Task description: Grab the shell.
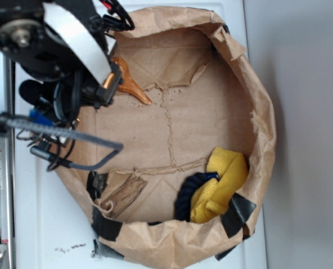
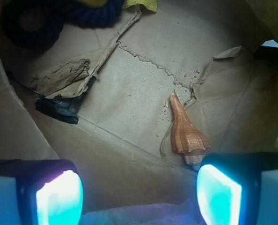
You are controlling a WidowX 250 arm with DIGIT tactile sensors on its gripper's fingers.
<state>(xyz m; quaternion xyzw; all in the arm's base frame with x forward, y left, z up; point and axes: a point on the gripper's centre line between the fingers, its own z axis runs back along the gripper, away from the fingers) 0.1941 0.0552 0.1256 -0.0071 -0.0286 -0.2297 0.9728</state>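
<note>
Shell (image 2: 186,133) lies flat on the paper floor of the torn brown bag (image 1: 256,101), its knobby wide end nearest the gripper (image 2: 139,192) and its long tip pointing away toward the bag's middle.

Going left to right in the wrist view with the shell as landmark: well to its left sits the rough bark piece (image 2: 62,75) over a patch of black tape (image 2: 59,110), and further beyond, at the far edge, a dark blue rope ring (image 2: 31,23) and a bit of yellow cloth (image 2: 141,4). All are well apart from the shell. The left fingertip (image 2: 59,197) glows low on the left, far from the shell; the right fingertip (image 2: 218,194) is just beside the shell's wide end.

The main risk, as I judge it, is this offset: the shell lies toward the right finger, not centred between the two. A straight descent could set that finger on the knobby end, tipping or skidding the glossy shell, or pinching wrinkled paper with it. The tapered body could also squirt out of a closing grip.

The gripper is spread wide and holds nothing. In the exterior view the arm (image 1: 60,50) reaches over the bag's upper-left rim, wrist angled down above the shell (image 1: 130,84), and appears not yet to touch it.
</note>
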